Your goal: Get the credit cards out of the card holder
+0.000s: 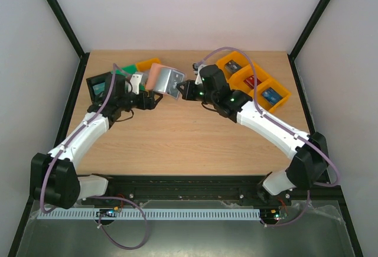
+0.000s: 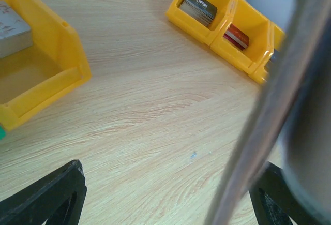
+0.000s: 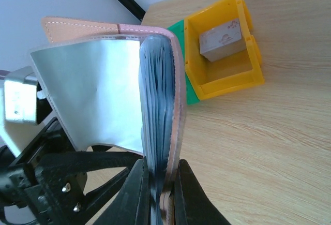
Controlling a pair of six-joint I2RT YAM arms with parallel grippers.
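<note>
Two black fingers of our right gripper (image 3: 158,186) are pinched tight on the lower edge of the small bifold card holder (image 3: 103,90), tan-brown leather outside and pale blue-grey inside. They hold it spread open above the light wooden table (image 3: 269,147). Directly between these fingers rises the holder's fold, packed with thin bluish-grey layers. We cannot tell whether those are pockets or card edges. One smooth inner panel fans out to one side of the grip, toward our left gripper (image 2: 173,183).

Our left gripper stands with its jaws wide apart and nothing clamped between them. A blurred grey shape crosses its wrist view close to one finger, and we cannot tell if it touches.

Beyond the right gripper's held fold sits an open orange plastic bin (image 3: 243,75) with a whitish block inside, and a green plastic bin (image 3: 190,96) sits just beside it. Ahead of the left gripper, well apart from it, a row of joined orange bins (image 2: 191,26) holds a dark stack (image 2: 199,5) and a red stack (image 2: 237,36) in separate compartments.
</note>
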